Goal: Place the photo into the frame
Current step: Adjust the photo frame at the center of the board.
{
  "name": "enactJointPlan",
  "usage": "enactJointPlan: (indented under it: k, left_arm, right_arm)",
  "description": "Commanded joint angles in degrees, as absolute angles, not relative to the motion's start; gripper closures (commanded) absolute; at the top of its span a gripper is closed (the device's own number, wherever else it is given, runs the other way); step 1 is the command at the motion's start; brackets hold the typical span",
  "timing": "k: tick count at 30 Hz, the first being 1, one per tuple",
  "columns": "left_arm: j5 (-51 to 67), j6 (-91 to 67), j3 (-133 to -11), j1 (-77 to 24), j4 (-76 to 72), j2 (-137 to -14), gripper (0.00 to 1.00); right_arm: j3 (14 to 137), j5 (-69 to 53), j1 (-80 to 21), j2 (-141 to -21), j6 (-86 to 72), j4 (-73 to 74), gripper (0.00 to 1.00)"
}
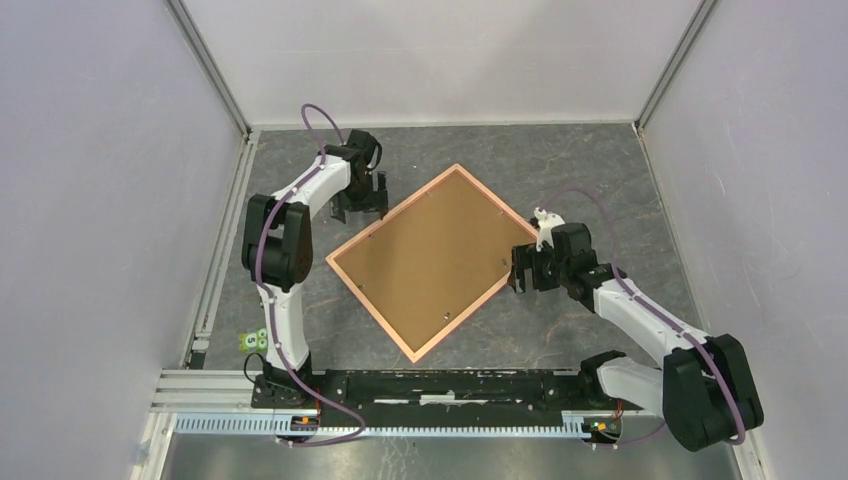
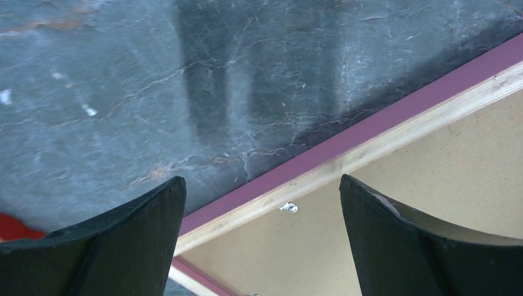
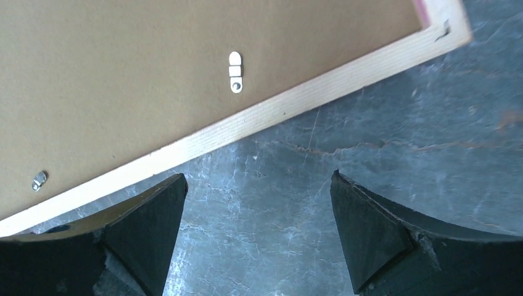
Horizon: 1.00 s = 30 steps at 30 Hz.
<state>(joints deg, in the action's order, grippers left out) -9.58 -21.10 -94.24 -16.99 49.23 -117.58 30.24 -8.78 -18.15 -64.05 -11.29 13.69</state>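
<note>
- The large, thin-bordered, salmon-pink rectangular wooden frame [image 1: 370, 310] lies flat with its back up, turned like a diamond, between the two grippers.
- A plain brown backing board [image 1: 430, 260] fills it. Small silver metal tabs [image 3: 235, 72] sit on the board beside the frame's pale raw-wood rim.
- The left gripper [image 1: 362, 212] is spread wide and empty. One finger is over the grey marbled table [image 2: 123, 92], the other over the board.
- The right gripper [image 1: 516, 270] is also wide apart, holding nothing, with the frame's edge just ahead of its fingertips.

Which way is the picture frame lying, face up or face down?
Face down. The frame lies flat on the table, with its brown backing board and little metal clips on top.
</note>
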Motion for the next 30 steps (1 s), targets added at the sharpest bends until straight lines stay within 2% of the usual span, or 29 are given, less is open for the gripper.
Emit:
enactJointPlan:
  k: [1,6,8,16,20,23,30]
  left_arm:
    - [1.74,-17.82,-94.41,-16.01,45.69,-119.11,0.02]
    - [11.0,-19.34,-92.86,-15.95,45.14,-119.86,0.05]
    - [11.7,-20.26,-91.72,-16.08,46.77,-119.63,0.11]
    - [15.28,-21.53,-77.91,-17.95,46.64,-110.46,0.24]
    - [13.36,-21.42,-70.97,-19.92,45.6,-104.36,0.28]
    - [11.83,-21.66,-67.54,-21.1,45.09,-101.7,0.37]
    - [7.01,-20.53,-66.45,-22.82,45.08,-101.57,0.49]
  right_arm:
    - [27.97,-12.25,-17.62,-65.93,-14.47,7.9,0.08]
    - [25.42,-15.83,-17.66,-69.32,-20.27,-1.28,0.09]
    - [25.88,-16.77,-17.62,-71.36,-21.3,-3.66,0.1]
    - [36.32,-16.47,-17.69,-81.69,-18.53,-2.07,0.11]
    - [41.55,-16.26,-17.73,-85.22,-17.03,-0.42,0.11]
    - [45.05,-16.13,-17.74,-88.16,-15.74,2.27,0.11]
    - [48.66,-10.05,-17.74,-89.14,-14.57,6.0,0.11]
